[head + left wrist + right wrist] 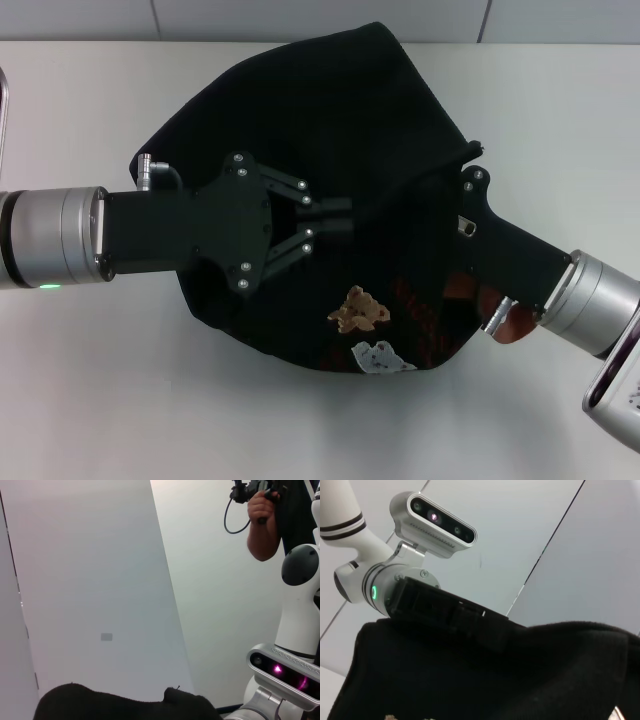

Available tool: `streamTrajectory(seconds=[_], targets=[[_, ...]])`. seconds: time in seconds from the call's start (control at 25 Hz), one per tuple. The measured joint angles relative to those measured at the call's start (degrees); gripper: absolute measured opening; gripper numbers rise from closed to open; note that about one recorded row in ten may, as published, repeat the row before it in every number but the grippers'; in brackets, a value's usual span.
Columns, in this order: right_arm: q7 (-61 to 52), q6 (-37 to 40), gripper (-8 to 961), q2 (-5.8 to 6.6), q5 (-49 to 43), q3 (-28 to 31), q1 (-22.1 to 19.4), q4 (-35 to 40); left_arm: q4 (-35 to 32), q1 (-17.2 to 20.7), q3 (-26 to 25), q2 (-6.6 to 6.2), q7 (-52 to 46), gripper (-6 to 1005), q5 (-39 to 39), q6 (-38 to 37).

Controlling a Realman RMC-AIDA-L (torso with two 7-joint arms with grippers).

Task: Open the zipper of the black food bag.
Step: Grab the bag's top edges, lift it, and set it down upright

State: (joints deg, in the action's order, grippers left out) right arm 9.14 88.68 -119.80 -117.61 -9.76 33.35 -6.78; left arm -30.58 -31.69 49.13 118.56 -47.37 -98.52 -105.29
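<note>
The black food bag fills mid-frame: one bag, two patches. Your left gripper looks pinched together at centre; I cannot tell for the right gripper.

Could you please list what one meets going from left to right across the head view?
Left arm's silver wrist → left gripper over the bag → bear patch → white patch → right gripper's black body → right arm's silver wrist.

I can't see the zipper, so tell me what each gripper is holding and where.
Left gripper looks shut on the boxy black fabric bag near its middle; exactly what it pinches is hidden. Right gripper's hold cannot be told.
</note>
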Motion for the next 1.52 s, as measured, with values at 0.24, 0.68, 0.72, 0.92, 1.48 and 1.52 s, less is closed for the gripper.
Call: streamTrajectory(seconds=[0.24,0.68,0.72,0.92,1.48,1.52], targets=[[0.03,-0.49,-2,0.08,0.08,0.55,-0.53,0.36,0.00,0.09,-0.18,0.00,0.00,72,0.13,0.00],[0.05,-2.62,-1,0.09,0.74,2.27,-2.80,1.83,-0.48,1.59,-2.05,-0.38,0.70,72,0.20,-1.49],[0.05,-2.87,-1,0.14,0.74,2.70,-2.99,1.94,-0.49,1.61,-2.11,-0.40,0.70,72,0.20,-1.50],[0.05,-3.78,0,0.16,0.78,4.04,-3.84,2.69,-0.53,1.79,-2.60,-0.47,0.89,72,0.21,-1.52],[-0.61,-3.99,0,0.35,0.74,6.74,-5.00,4.84,-0.52,3.97,-4.99,-1.20,1.77,72,0.20,-1.85],[-0.61,-3.99,1,0.35,0.74,6.74,-5.00,4.84,-0.48,3.97,-4.97,-1.20,1.89,72,0.20,-1.85]])
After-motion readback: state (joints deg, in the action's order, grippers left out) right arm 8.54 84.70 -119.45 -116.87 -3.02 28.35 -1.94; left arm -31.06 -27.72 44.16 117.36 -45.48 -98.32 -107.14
